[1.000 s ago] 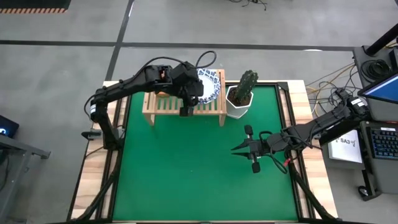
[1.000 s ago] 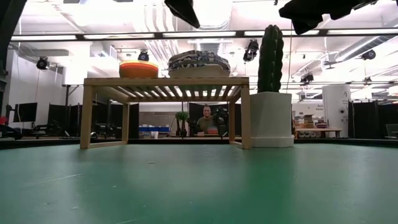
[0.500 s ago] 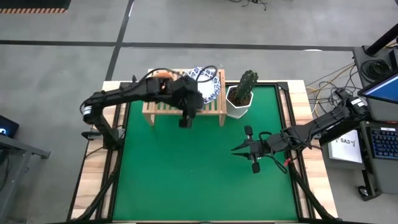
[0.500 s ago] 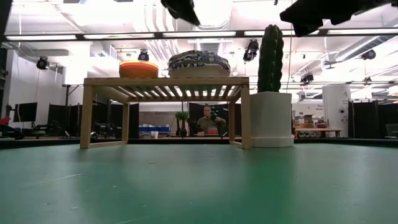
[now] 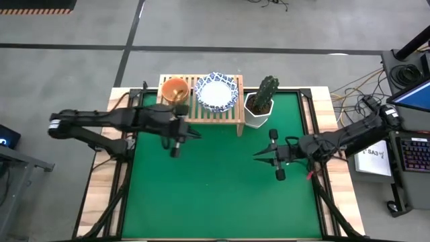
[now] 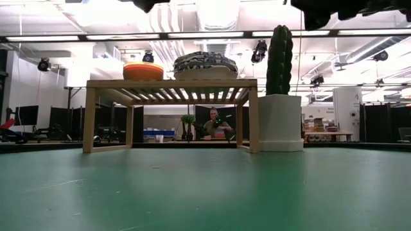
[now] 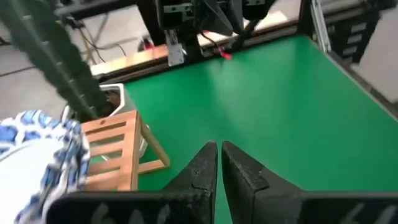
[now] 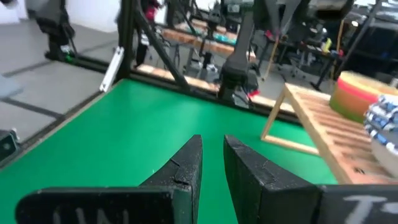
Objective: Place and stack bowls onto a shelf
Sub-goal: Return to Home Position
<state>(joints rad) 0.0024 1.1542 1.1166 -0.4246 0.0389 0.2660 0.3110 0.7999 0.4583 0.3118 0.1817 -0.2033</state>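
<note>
Both stacks are on the shelf (image 5: pixel 201 115) at the upper centre of the high view: the patterned bowls (image 5: pixel 217 91) on its right half, the coloured bowls (image 5: pixel 175 89) on its left half, the two stacks just beside each other. The left gripper (image 5: pixel 195 132) hangs over the mat (image 5: pixel 215 195) just below the shelf's front rail, fingers drawn together, holding nothing. The right gripper (image 5: pixel 259 156) hangs right of centre, well apart from the shelf, fingers nearly together and empty. Hazard: the left arm lies close to the shelf's front left leg, so a low or wide swing on the way home could clip it and jolt both stacks. The patterned stack reaches the shelf's rear edge and, in the low view, its top bowl sits slightly uneven, so a jolt would likely shift it first. The cactus pot (image 5: pixel 259 111) stands just beside the shelf's right end. The patterned bowls show white interiors with blue rims; the coloured stack shows yellow over orange.
</note>
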